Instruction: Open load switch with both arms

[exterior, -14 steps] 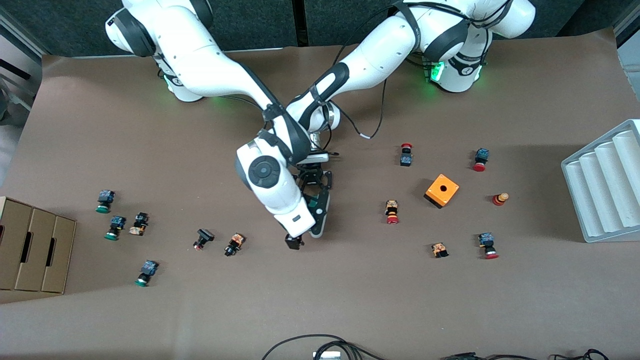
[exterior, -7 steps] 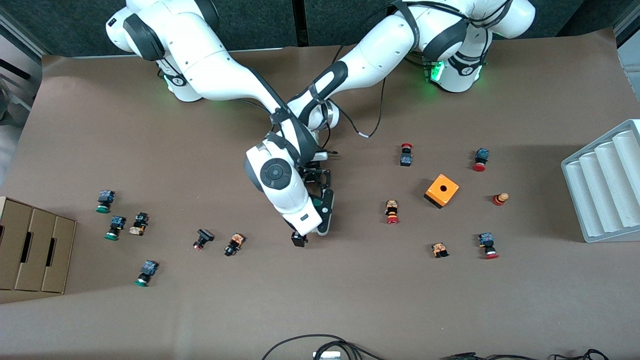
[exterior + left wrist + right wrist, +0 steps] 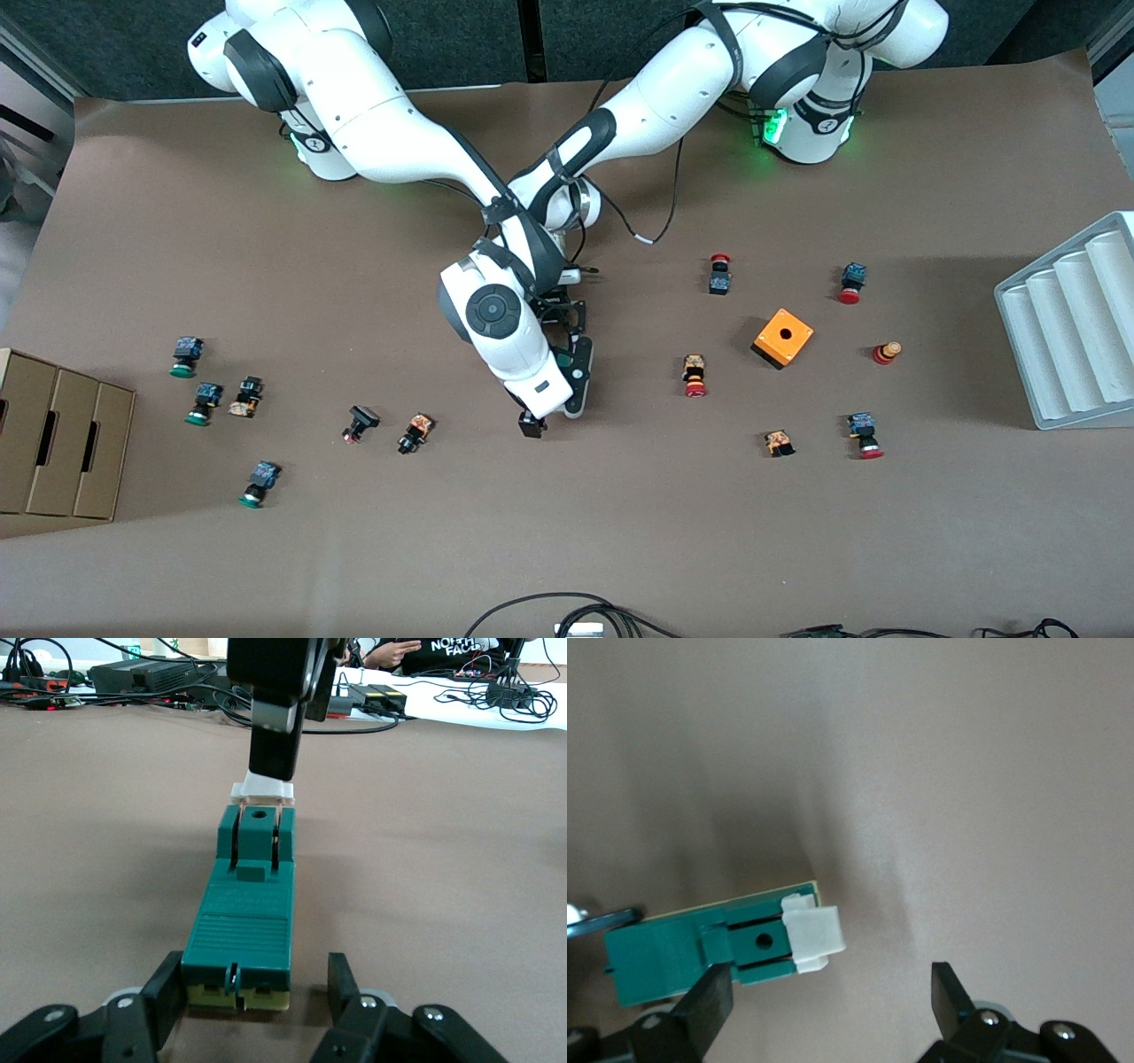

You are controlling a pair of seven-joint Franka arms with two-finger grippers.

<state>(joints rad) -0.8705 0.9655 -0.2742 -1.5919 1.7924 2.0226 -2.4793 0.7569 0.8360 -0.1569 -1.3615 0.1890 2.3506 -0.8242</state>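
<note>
The load switch (image 3: 246,920) lies flat near the middle of the table (image 3: 620,532), between the scattered push buttons, with its white tab (image 3: 812,935) at the end nearer the front camera. The left gripper (image 3: 257,999) sits low at the other end, its 2 fingers (image 3: 168,992) pinching the green body by its sides, though 1 finger looks slightly off the wall in the left wrist view. The right gripper (image 3: 828,1001) hangs over the tab end with its fingers (image 3: 709,999) spread wide, holding nothing.

The step in hand appears to be the right arm settling onto the white tab. To do it well, the right gripper should probably shift until the tab sits between both fingers, since in the right wrist view the tab lies close to 1 finger and well clear of the other. It should come straight down, close squarely on the tab, and pull along the switch's length. Meanwhile the left arm ought to hold firm so the body does not slide or twist.
</note>
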